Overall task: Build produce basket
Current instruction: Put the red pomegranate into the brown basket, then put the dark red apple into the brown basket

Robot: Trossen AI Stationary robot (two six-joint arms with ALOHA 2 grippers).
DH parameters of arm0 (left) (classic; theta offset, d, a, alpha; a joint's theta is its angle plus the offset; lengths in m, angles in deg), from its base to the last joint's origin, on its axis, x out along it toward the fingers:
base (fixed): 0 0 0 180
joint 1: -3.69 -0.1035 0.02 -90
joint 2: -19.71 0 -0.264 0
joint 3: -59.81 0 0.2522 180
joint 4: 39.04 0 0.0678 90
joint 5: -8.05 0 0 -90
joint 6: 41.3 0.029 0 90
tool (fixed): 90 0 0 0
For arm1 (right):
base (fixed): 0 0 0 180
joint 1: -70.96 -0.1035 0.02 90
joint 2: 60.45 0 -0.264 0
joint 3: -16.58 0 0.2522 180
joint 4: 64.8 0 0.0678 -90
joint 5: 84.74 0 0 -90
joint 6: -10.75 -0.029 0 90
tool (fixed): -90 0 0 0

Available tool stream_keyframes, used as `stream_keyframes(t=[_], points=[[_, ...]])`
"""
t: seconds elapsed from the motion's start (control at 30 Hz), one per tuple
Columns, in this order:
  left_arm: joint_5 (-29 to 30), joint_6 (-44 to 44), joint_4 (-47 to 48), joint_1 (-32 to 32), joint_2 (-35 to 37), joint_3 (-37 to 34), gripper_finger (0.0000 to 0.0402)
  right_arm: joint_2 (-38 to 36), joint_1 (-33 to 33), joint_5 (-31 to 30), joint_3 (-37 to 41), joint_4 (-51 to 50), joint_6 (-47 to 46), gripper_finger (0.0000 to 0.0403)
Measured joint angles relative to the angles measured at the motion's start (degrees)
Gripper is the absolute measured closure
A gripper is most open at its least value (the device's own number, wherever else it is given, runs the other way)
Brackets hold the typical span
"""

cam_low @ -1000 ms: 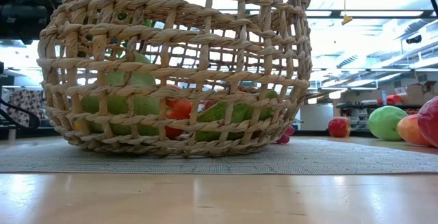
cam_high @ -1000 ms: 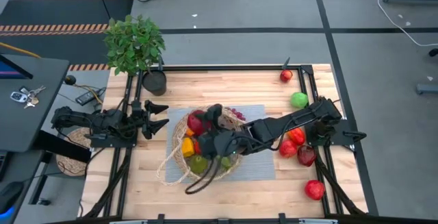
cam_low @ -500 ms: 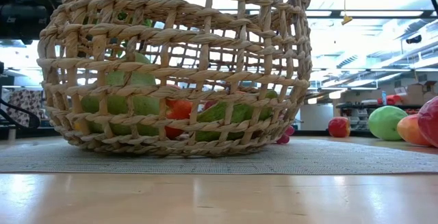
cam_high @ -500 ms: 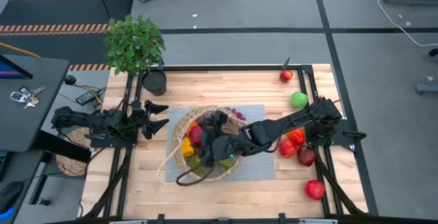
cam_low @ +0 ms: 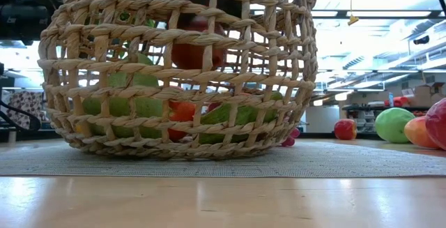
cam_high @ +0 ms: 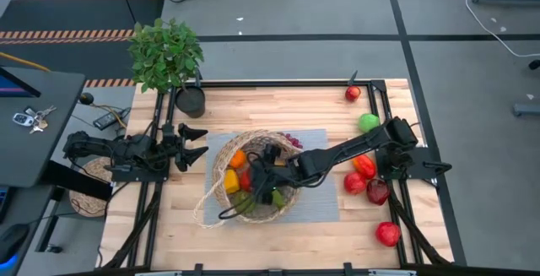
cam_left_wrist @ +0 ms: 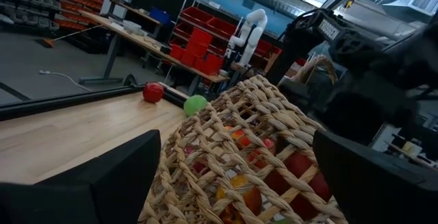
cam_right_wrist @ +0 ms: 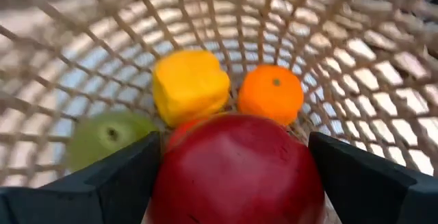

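Note:
The tan wicker basket [cam_high: 218, 193] stands on a grey mat [cam_high: 316, 200] mid-table, its looping handle drooping toward the near edge. Inside lie a yellow pepper [cam_right_wrist: 190, 87], an orange [cam_right_wrist: 270, 94] and a green apple [cam_right_wrist: 106, 138]. My right gripper [cam_high: 257, 181] reaches into the basket, shut on a red apple [cam_right_wrist: 236, 169]. My left gripper [cam_high: 196, 141] waits open at the table's left, beside the basket. My right gripper pinches the red apple's two opposite sides [cam_right_wrist: 164, 176] between its two fingers. The fingers slant down into the basket from the table's right. The apple [cam_low: 197, 47] hangs inside the basket wall, clear above the fruit at the bottom.
Loose produce lies along the right edge: a small red apple [cam_high: 353, 93], a green apple [cam_high: 369, 123], red pieces [cam_high: 363, 175] and another red apple [cam_high: 387, 233]. A potted plant [cam_high: 166, 54] stands at the far left corner.
My right gripper has sunk into the basket with the red apple, rolling its wrist and tipping downward as it went. The apple, above the rim a second ago, now shows through the basket's wall in the low view. The basket has stayed put.

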Motion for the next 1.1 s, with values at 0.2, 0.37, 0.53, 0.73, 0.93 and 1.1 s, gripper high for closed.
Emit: stream_keyframes(t=[0.2,0.37,0.53,0.73,0.93,1.1], points=[[0.02,0.0,0.0,0.0,0.02,0.0,0.0012,0.01,0.42,-1.92,3.23,0.22,-0.1,0.0032],[0.0,0.0,0.0,0.0,0.0,0.0,0.0012,-0.01,1.74,-2.45,3.91,-0.05,-0.77,0.0032],[0.02,0.01,0.0,0.0,0.0,0.0,0.0012,-0.01,2.57,-0.52,3.9,0.16,-0.88,0.0032],[0.02,0.0,0.0,0.01,0.0,0.0,0.0012,-0.01,3.01,-2.46,3.9,-0.31,-3.45,0.0027],[0.01,0.0,0.0,0.0,0.01,0.0,0.0012,-0.01,3.11,-1.95,3.9,-1.08,-1.99,0.0007],[0.0,0.0,0.0,0.01,0.01,0.0,0.0012,-0.01,3.11,-2.43,3.88,-1.05,-0.74,0.0005]])
